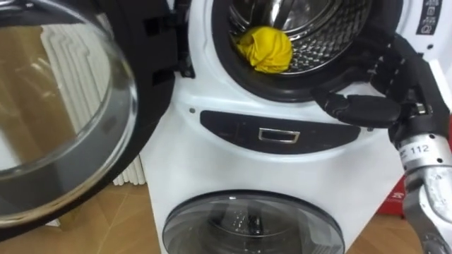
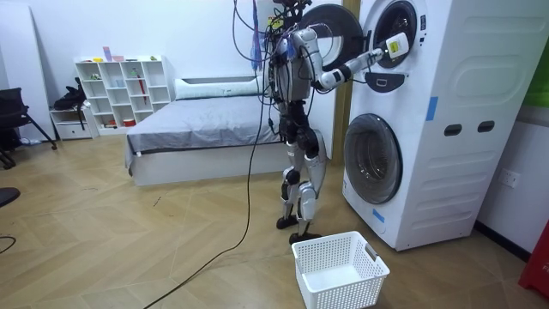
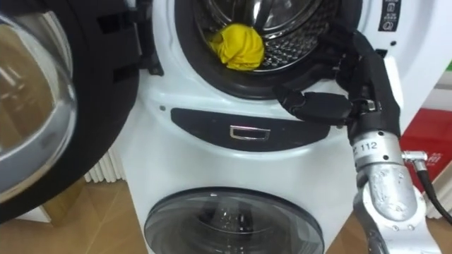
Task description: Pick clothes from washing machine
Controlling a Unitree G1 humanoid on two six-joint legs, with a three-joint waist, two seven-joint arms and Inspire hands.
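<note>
Right hand (image 1: 360, 109) is spread and empty, nothing pinched. It sits at the lower right of the opening, against the black door seal (image 1: 282, 88), with one part reaching left along the rim and the rest running up the right side.

The target is the yellow cloth (image 1: 265, 48), bunched on the lower left of the drum (image 1: 332, 35), just inside the seal. It's near my hand but not touching it. The door (image 1: 63, 106) is swung fully open to my left, so the path is clear.

My read on doing the reach well:
- Lift the hand off the seal first. Dragging across the rubber will likely snag fingertips.
- Go in over the lip, then left and down, and approach the bundle from above and to the right.
- Keep the hand wide until fingers are past the top of the bundle, then close deep. Cloth is soft, and a shallow pinch probably grabs one fold and lets the rest trail.
- The drum wall is perforated metal, so keep fingertips off it.
- Pull out up and over the lip, not along it, so the cloth doesn't catch on the seal.

Room view: I'm standing upright in front of the stacked washing machine (image 1: 212, 162), arm raised to the upper drum. The white basket (image 2: 330, 283) is on the floor by my feet, the likely drop point.
</note>
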